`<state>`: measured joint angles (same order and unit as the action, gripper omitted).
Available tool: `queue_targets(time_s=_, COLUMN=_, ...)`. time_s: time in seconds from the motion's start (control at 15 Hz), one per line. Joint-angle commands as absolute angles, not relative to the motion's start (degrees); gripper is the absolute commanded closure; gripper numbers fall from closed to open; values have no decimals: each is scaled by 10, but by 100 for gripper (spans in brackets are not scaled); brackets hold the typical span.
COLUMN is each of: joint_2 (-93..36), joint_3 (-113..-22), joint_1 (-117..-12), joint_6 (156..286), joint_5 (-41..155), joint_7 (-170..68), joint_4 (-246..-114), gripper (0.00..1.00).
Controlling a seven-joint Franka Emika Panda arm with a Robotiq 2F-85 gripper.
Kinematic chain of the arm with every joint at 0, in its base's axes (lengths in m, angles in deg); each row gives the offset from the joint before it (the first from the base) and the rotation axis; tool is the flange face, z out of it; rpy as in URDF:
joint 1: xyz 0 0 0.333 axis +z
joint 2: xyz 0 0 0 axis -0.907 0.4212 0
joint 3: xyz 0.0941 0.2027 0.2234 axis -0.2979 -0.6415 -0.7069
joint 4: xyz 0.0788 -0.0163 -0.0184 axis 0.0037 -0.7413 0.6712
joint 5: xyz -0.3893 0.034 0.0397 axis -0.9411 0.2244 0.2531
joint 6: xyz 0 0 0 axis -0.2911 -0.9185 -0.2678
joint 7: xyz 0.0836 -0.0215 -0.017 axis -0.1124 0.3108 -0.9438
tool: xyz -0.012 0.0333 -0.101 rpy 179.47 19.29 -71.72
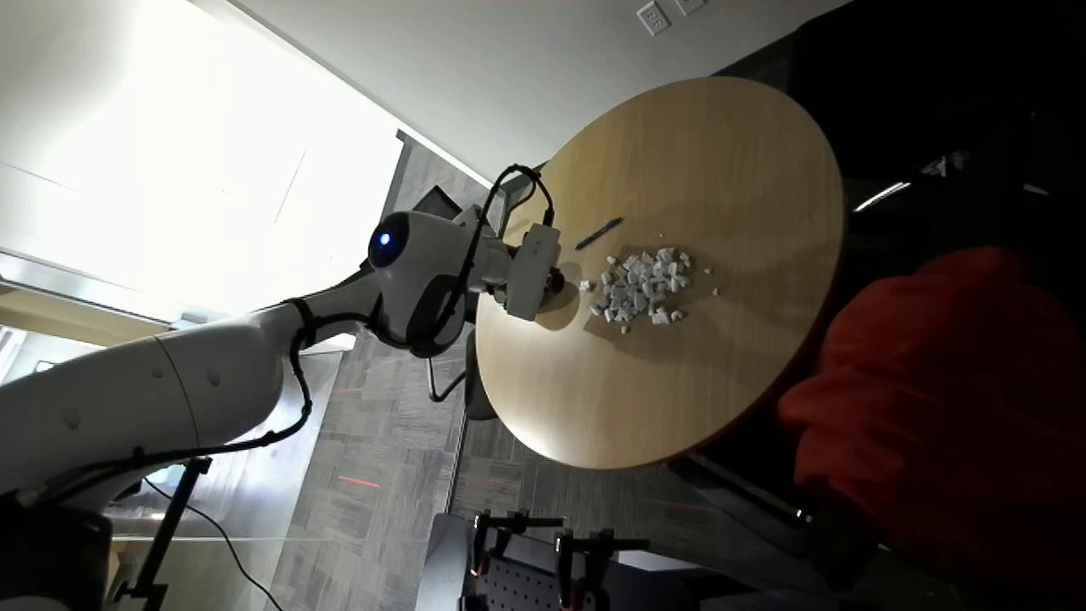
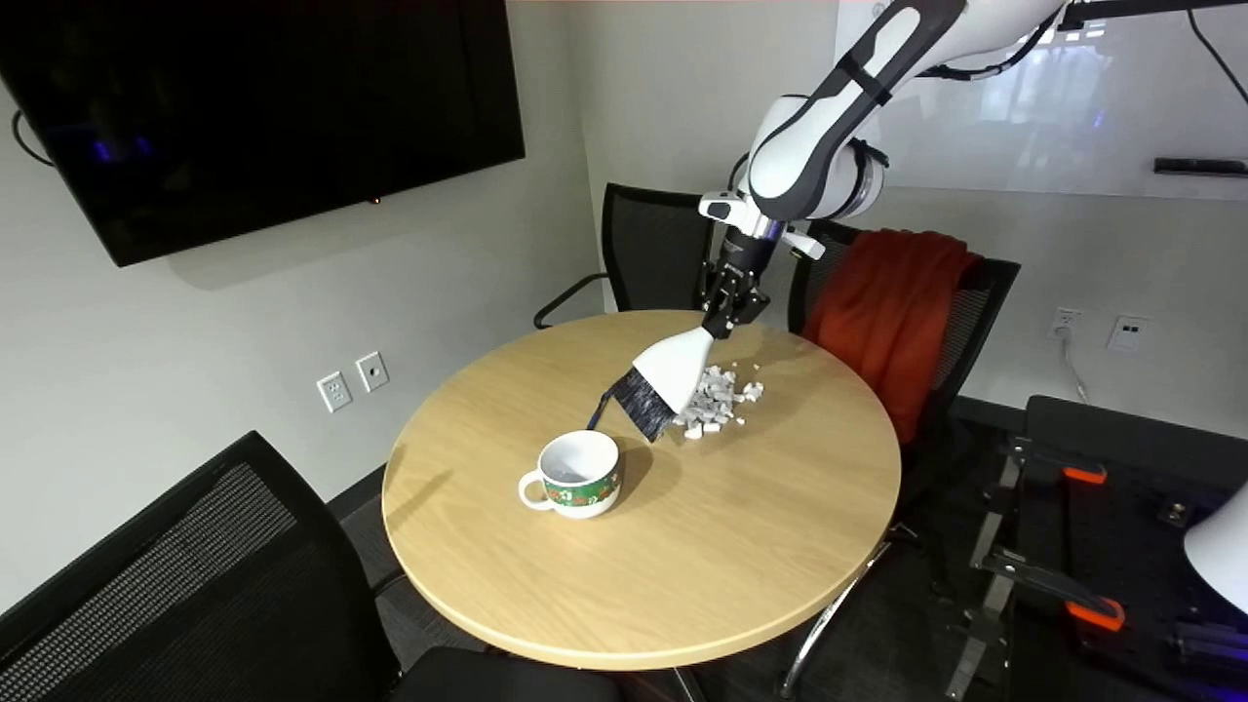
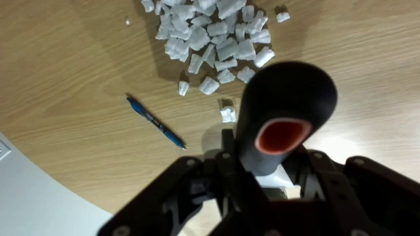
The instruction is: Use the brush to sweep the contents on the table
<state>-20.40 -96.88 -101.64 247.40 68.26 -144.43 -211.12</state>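
The brush has a white head (image 2: pixel 675 366), black bristles (image 2: pixel 643 403) and a thick dark handle (image 3: pixel 288 87) with a red-lined opening. My gripper (image 2: pixel 726 307) is shut on this handle; in the wrist view its fingers (image 3: pixel 227 141) press on either side. The brush tilts bristles-down beside the contents, a heap of white bits (image 2: pixel 715 398) on the round wooden table (image 2: pixel 487 575). Whether the bristles touch the tabletop I cannot tell. A few bits lie loose around the heap (image 1: pixel 640 284). In an exterior view the wrist (image 1: pixel 533 271) hides most of the brush.
A white mug with a green band (image 2: pixel 580 478) stands near the bristles. A blue pen (image 3: pixel 156 123) lies beside the heap. Black chairs (image 2: pixel 655 244) surround the table, one draped with a red cloth (image 2: pixel 892 312). A wall (image 2: pixel 419 341) runs close to one side.
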Motion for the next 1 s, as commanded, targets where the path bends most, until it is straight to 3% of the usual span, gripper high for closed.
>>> queue_targets(time_s=0.0, joint_2=-206, joint_3=-944, joint_1=-987, joint_6=2474, joint_5=715, joint_7=-1465, joint_4=-2108, gripper=63)
queue_targets(time_s=0.2, joint_2=-205, joint_3=-944, joint_1=-987, joint_6=2474, joint_5=715, joint_7=-1465, joint_4=-2105, gripper=63)
queue_targets(time_s=0.27, joint_2=-205, joint_3=-944, joint_1=-987, joint_6=2474, joint_5=715, joint_7=-1465, joint_4=-2104, gripper=88)
queue_targets(time_s=0.93, joint_2=-156, joint_3=-863, joint_1=-902, joint_6=2443, joint_5=690, joint_7=-1469, joint_4=-2025, gripper=88)
